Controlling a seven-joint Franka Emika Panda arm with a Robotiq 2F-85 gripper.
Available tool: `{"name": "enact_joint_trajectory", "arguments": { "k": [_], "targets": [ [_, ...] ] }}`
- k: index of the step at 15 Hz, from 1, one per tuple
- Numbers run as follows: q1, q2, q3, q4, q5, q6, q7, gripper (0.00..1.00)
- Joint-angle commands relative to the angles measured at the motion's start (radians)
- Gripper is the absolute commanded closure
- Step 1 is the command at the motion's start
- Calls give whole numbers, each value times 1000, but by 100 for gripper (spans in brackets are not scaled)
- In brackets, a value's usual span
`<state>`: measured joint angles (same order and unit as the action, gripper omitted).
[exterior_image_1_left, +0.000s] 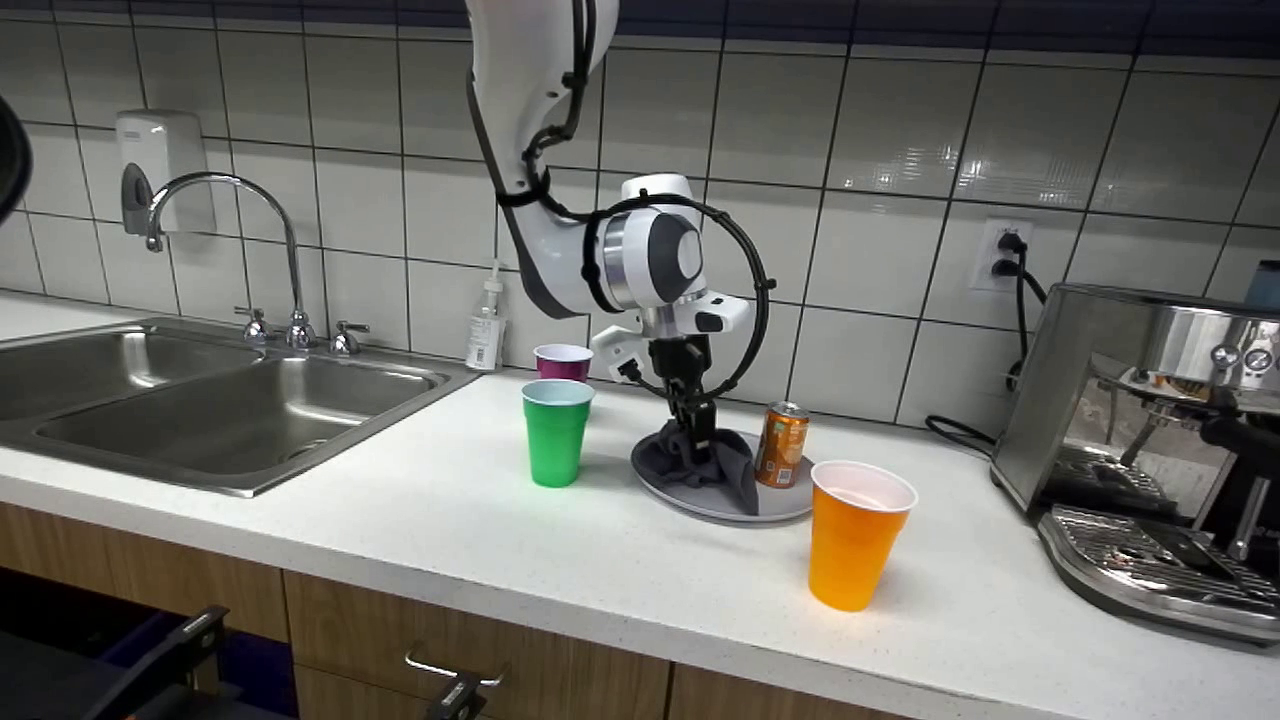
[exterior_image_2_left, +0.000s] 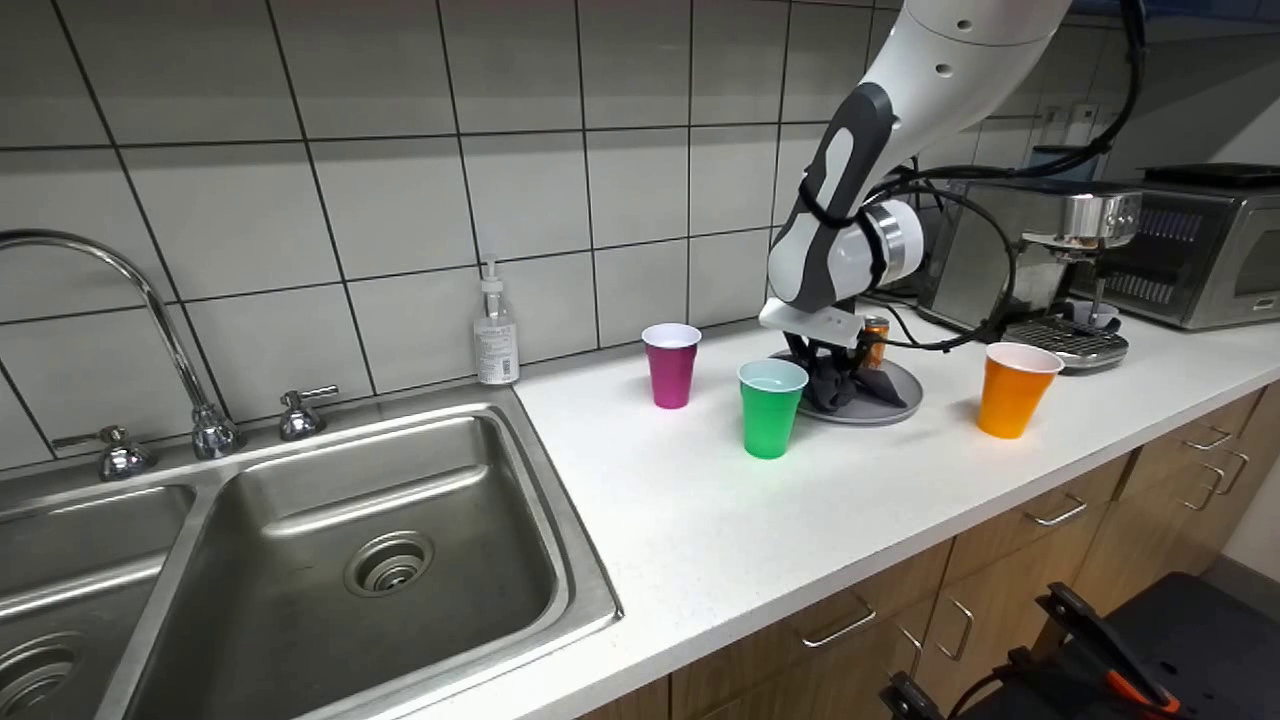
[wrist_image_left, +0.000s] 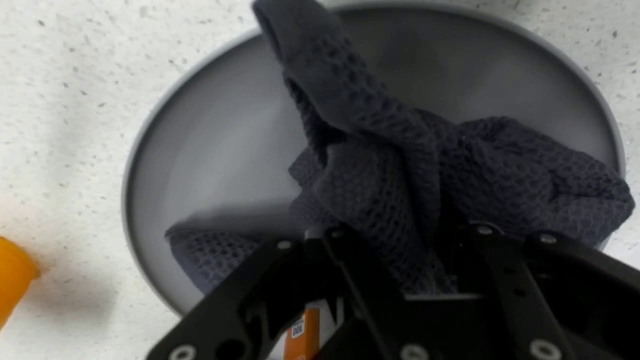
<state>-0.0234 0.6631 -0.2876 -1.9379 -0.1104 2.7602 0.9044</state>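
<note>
A dark grey cloth (wrist_image_left: 525, 175) lies crumpled on a round grey plate (wrist_image_left: 215, 150), overhanging its rim at one side. My gripper (wrist_image_left: 395, 240) points down into it, low over the plate (exterior_image_1_left: 690, 502). The jaws stand partway together, with a raised fold of cloth between them. Whether both fingers press on it does not show; the cloth hides the fingertips. An orange can (exterior_image_1_left: 782, 445) stands upright on the plate, close beside the gripper and cloth. In the wrist view part of the can (wrist_image_left: 304, 335) shows behind the finger linkage.
On the counter stand a green cup (exterior_image_1_left: 555, 435), a purple cup (exterior_image_2_left: 671, 370) and an orange cup (exterior_image_1_left: 858, 540) near the front edge. A steel sink (exterior_image_2_left: 390, 500), a soap bottle (exterior_image_2_left: 496, 340) and an espresso machine (exterior_image_1_left: 1150, 400) flank the area. Behind runs a tiled wall.
</note>
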Motion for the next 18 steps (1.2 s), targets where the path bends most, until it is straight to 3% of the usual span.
{"name": "enact_joint_trajectory", "arguments": {
  "k": [1,2,3,18],
  "targets": [
    [18,1,-21,17,28,-27,-37,88],
    [20,-3,-22,12,28,-26,-37,97],
    [21,-8,-24,7,27,-25,-36,100],
    [89,-239,-79,-188,14,-14,2,98]
  ]
}}
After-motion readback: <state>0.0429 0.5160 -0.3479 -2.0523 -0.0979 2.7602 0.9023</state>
